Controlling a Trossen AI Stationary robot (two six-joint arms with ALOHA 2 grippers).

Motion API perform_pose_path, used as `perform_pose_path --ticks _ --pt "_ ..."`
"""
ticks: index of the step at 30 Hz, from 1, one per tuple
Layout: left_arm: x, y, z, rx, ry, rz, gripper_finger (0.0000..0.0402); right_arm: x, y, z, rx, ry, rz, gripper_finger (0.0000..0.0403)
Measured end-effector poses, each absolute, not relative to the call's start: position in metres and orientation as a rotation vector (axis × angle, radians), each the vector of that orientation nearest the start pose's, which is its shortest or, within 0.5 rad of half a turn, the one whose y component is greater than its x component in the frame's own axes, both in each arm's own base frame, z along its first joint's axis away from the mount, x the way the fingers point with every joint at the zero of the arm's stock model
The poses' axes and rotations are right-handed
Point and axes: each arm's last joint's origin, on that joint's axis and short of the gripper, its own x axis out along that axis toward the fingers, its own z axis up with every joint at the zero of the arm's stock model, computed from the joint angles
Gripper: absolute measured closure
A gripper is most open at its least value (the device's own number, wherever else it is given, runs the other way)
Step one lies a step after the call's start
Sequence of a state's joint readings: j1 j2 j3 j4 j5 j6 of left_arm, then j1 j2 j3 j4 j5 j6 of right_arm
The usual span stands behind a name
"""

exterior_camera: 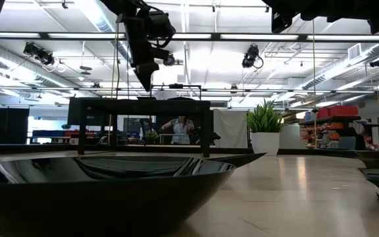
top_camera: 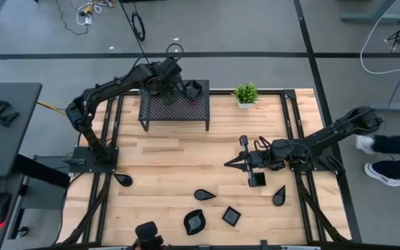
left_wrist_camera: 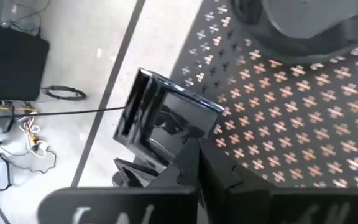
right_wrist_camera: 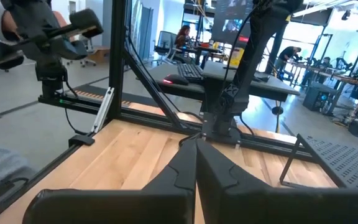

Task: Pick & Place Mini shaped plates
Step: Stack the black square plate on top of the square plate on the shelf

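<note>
Left gripper (top_camera: 186, 89) over the black mesh rack (top_camera: 174, 107), fingers clamped on a square mini plate (left_wrist_camera: 166, 127); only the left wrist view shows this plate held on edge past the rack's rim, over the grey floor (left_wrist_camera: 86, 74). Right gripper (top_camera: 231, 162) fully closed and empty, high above bare table (top_camera: 165, 167) near its middle; high view alone shows loose plates just in front of it: a square one (top_camera: 257, 179), a teardrop (top_camera: 278, 196), another teardrop (top_camera: 203, 195), with open wood behind toward the rack.
</note>
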State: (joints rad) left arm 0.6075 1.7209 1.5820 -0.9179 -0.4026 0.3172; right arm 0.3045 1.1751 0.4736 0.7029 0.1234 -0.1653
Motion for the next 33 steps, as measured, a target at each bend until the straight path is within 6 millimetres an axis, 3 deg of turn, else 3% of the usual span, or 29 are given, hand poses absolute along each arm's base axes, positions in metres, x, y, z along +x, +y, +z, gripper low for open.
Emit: perform_pose_path --ticks 6,14,18,33 --pt "0.292 0.208 0.312 0.200 1.205 0.633 0.0359 0.231 0.069 0.235 -0.162 -0.015 0.181 0.0392" --pt "0.289 0.212 0.313 0.386 1.267 0.480 0.0226 0.231 0.069 0.235 -0.162 -0.015 0.181 0.0392" --pt "0.283 0.220 0.309 0.390 1.278 0.473 0.0185 0.231 0.069 0.235 -0.162 -0.015 0.180 0.0392" --pt "0.283 0.238 0.290 0.313 1.296 0.425 0.0179 0.231 0.069 0.235 -0.162 -0.016 0.180 0.0392"
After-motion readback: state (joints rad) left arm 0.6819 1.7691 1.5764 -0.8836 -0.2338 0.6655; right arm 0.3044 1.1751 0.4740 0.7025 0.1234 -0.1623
